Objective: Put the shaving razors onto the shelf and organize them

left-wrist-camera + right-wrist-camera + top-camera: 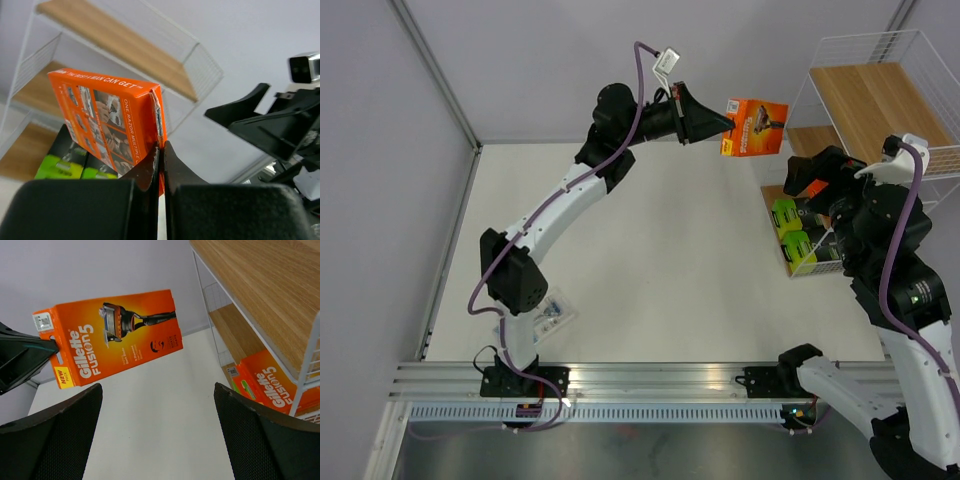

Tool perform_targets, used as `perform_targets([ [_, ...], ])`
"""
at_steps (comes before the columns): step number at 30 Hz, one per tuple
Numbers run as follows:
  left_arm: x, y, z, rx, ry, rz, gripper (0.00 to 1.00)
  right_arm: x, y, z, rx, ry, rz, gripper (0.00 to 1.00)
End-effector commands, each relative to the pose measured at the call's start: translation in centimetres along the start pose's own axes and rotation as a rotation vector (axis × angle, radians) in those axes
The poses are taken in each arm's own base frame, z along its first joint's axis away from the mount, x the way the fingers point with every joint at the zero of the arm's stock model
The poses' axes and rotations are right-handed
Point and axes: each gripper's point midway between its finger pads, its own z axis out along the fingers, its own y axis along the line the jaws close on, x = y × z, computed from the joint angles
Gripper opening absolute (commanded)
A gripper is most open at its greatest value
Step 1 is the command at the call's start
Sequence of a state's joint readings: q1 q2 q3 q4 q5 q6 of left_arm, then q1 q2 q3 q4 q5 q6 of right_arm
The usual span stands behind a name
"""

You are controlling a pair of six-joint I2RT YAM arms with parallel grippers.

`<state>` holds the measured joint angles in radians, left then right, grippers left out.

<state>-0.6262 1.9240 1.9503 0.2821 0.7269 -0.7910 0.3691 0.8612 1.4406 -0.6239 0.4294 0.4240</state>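
Observation:
My left gripper is shut on the edge of a bright orange razor pack and holds it in the air just left of the white wire shelf. The left wrist view shows the jaws pinching the pack's hang tab. Two black packs with lime-green ends lie on the bottom tier. A second orange pack lies on a lower tier. My right gripper is open and empty, facing the held pack. A clear blister pack lies by the left arm's base.
The shelf's wood tiers and wire sides stand close to my right arm. The right gripper's black fingers hang to the right of the held pack. A grey wall stands behind the table.

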Motion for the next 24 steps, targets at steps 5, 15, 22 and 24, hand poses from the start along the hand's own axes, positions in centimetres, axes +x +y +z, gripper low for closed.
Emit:
perform_targets([
  [5,-0.3,-3.2,3.8,0.167,-0.028,-0.022,0.02,-3.0,-1.0,-3.1,0.008,-0.089,0.055,0.98],
  [15,0.0,-1.2,6.9,0.182,-0.093,-0.083,0.02,-4.2,-2.2,-4.9,0.03,-0.12,0.035,0.98],
  [22,0.3,-1.3,7.7,0.197,-0.104,-0.099,0.02,-2.9,-3.1,-4.8,0.064,-0.098,0.017,0.98],
  [24,0.2,-1.6,7.7,0.203,-0.105,-0.094,0.02,-2.9,-3.3,-4.8,0.072,-0.105,0.019,0.98],
])
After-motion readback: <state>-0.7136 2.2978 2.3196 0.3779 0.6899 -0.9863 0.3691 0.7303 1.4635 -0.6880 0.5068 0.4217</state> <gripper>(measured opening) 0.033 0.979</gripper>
